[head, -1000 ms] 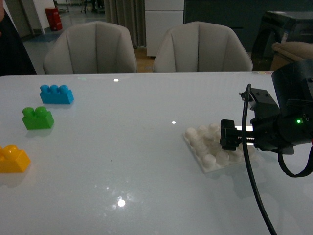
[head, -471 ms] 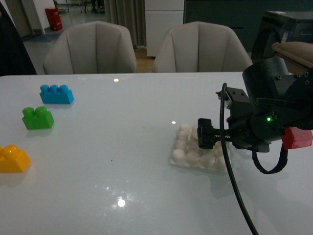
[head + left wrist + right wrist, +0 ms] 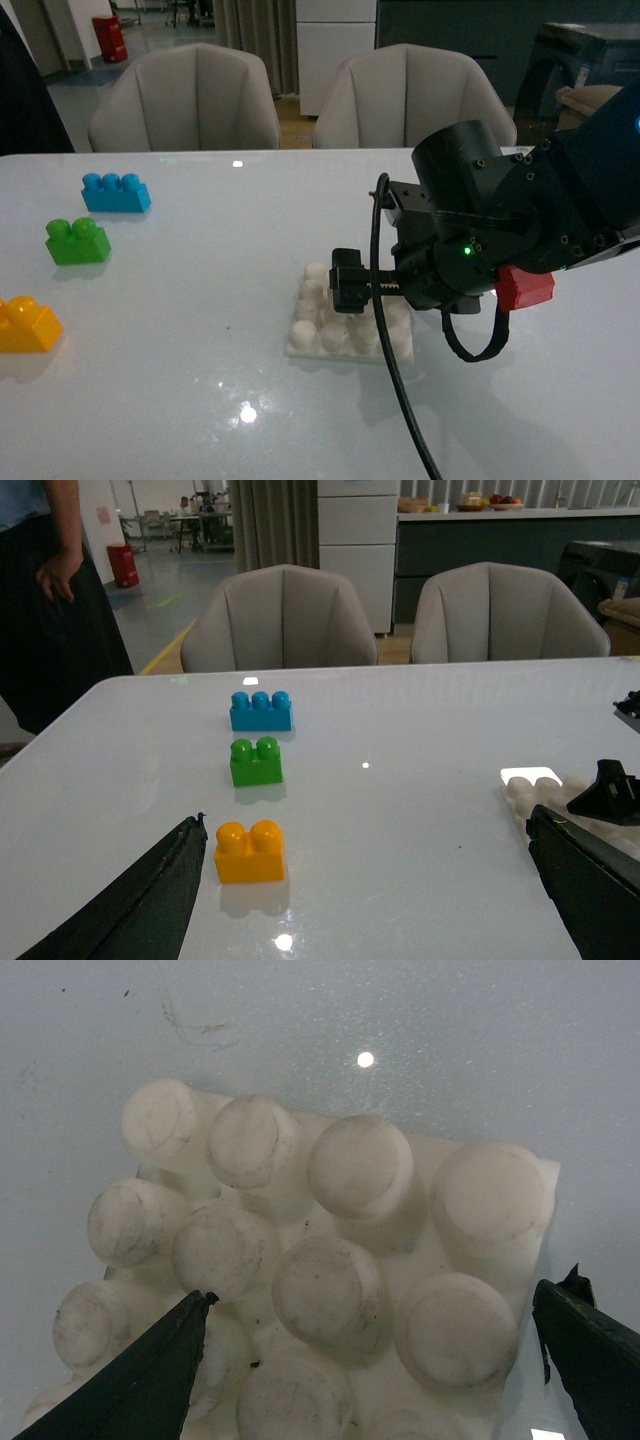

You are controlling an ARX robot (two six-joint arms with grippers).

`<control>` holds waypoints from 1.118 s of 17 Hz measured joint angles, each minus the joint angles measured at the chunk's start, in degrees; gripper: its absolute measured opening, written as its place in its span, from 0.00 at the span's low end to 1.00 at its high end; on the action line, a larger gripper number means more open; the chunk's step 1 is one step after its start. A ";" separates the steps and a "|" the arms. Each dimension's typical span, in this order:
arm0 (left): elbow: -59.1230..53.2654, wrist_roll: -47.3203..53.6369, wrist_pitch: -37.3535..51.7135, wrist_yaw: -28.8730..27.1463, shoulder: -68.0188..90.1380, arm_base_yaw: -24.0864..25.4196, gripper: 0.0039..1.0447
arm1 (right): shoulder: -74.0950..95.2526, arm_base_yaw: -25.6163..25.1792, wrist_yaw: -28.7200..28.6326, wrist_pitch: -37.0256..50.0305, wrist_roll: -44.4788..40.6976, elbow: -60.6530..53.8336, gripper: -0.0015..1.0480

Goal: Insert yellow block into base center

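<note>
The yellow block (image 3: 25, 325) stands on the white table at the far left; the left wrist view shows it (image 3: 250, 852) upright with two studs up. The base (image 3: 318, 325), a white studded plate, lies flat near the table's middle and shows at the edge of the left wrist view (image 3: 530, 792). My right gripper (image 3: 365, 300) hangs low over the base, open, one finger over the plate's studs with the gripper (image 3: 385, 1295) holding nothing. My left gripper (image 3: 368, 825) is open and empty, the yellow block just inside its one finger. It is not in the front view.
A green two-stud brick (image 3: 77, 241) and a blue three-stud brick (image 3: 115, 192) stand behind the yellow block, also seen as green (image 3: 256, 762) and blue (image 3: 261, 711). Two chairs (image 3: 185, 100) stand behind the table. A person (image 3: 60, 580) stands at the far left corner.
My right gripper has moved left across the table, and the base has slid left with it, turning a little. The three bricks have not moved.
</note>
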 joint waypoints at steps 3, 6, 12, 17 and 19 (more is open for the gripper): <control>0.00 0.00 0.00 0.02 0.00 0.00 0.94 | 0.61 1.09 -0.26 -0.50 0.85 1.31 0.94; 0.00 0.00 0.00 0.00 0.00 0.00 0.94 | 1.01 2.21 -0.13 -1.33 2.67 2.38 0.94; 0.00 0.00 0.00 -0.02 0.00 0.00 0.94 | 2.10 4.76 0.22 -2.38 5.42 4.68 0.94; 0.00 0.00 0.00 0.00 0.00 0.00 0.94 | 1.86 4.20 0.26 -1.88 6.86 4.52 0.94; 0.00 0.00 0.00 0.00 0.00 0.00 0.94 | 0.17 2.86 -0.09 -0.39 8.22 2.19 0.94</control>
